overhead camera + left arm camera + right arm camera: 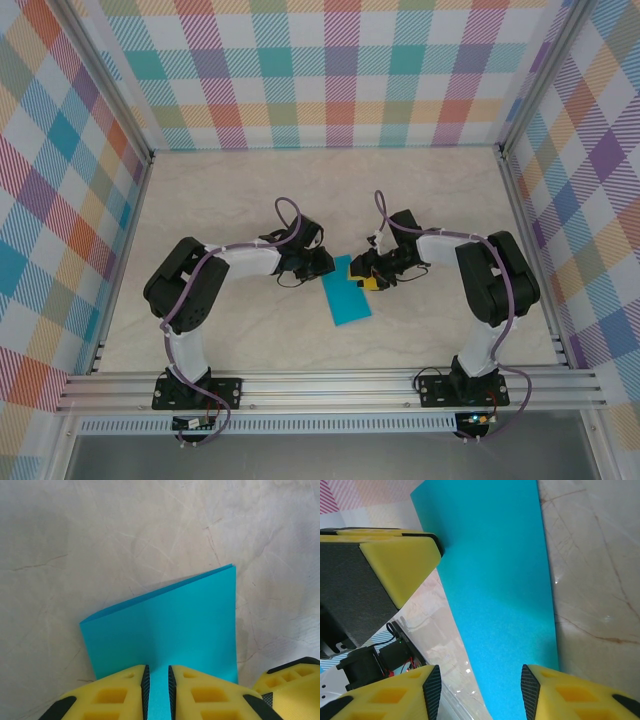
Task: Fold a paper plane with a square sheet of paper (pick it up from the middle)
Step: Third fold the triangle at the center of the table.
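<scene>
Doubled-over teal-blue paper sheet [170,625] lying mid-worktop | left gripper [159,672] clamping one end of it | right gripper [481,672] straddling it, jaws apart | risk: right tugging while left is holding, layers sliding, crease going crooked.

bright, even light (soft shadows)

A robotics lab test cell: an aluminium frame rail [330,385] lines the tabletop's [240,190] near edge, and pastel checked panels [320,70] wall its other edges.
</scene>
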Available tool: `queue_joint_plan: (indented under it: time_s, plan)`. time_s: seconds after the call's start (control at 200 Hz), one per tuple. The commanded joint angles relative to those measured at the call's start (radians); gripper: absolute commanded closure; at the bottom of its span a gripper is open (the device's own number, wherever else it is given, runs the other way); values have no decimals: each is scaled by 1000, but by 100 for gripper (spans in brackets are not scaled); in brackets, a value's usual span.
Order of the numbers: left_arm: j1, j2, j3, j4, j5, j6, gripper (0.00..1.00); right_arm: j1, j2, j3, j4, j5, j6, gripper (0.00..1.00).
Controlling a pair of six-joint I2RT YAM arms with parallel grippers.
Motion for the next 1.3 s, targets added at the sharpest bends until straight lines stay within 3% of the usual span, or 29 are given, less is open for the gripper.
queue_joint_plan:
  time_s: [0.0, 0.945, 1.165, 1.295]
  plan:
    - [-5, -40, -19, -4, -1, 9, 80, 4, 12, 25, -2, -35, -22, 52]
    - [-5, -46, -25, -6, -9, 4, 80, 1, 31, 61, -39, -44, -67, 53]
    - [-5, -40, -26, -7, -11, 4, 80, -9, -12, 65, -81, 122, -58, 51]
    - [-5, -35, -27, -6, -11, 3, 80, -8, -4, 76, -96, 140, -64, 50]
